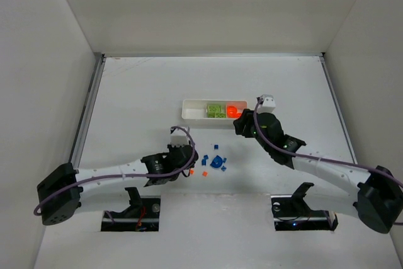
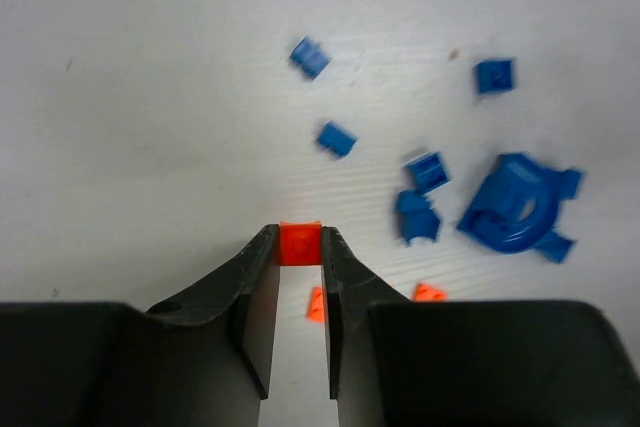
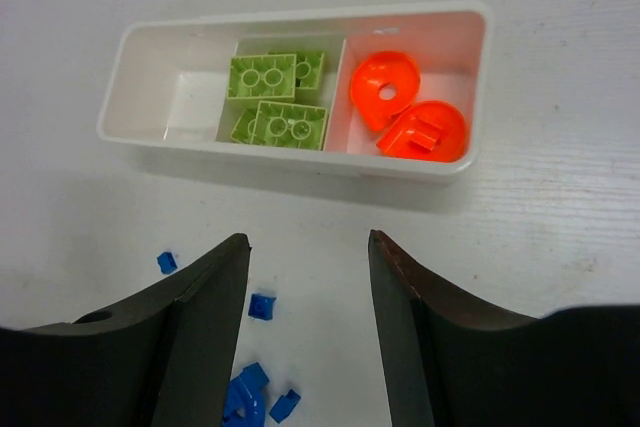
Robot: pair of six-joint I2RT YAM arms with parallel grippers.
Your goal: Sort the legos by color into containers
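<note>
Top view: white tray [image 1: 194,110] sits mid-table, well apart from the enclosure walls [image 1: 50,92]. Right gripper [image 1: 239,121] is just beside the tray's orange end. Blue legos [image 1: 217,162] lie loose on the table [image 1: 138,92], on the arms' side of the tray. Left gripper [image 1: 190,169] is near them.

Left wrist: fingers clamped on a small orange brick [image 2: 299,243] at the tips.

Right wrist: tray's middle compartment holds green bricks [image 3: 280,112]. Its end compartment holds two orange rounded pieces [image 3: 410,112]. Right gripper fingers are spread and hold nothing. Bare table lies between them and the tray's near wall.
</note>
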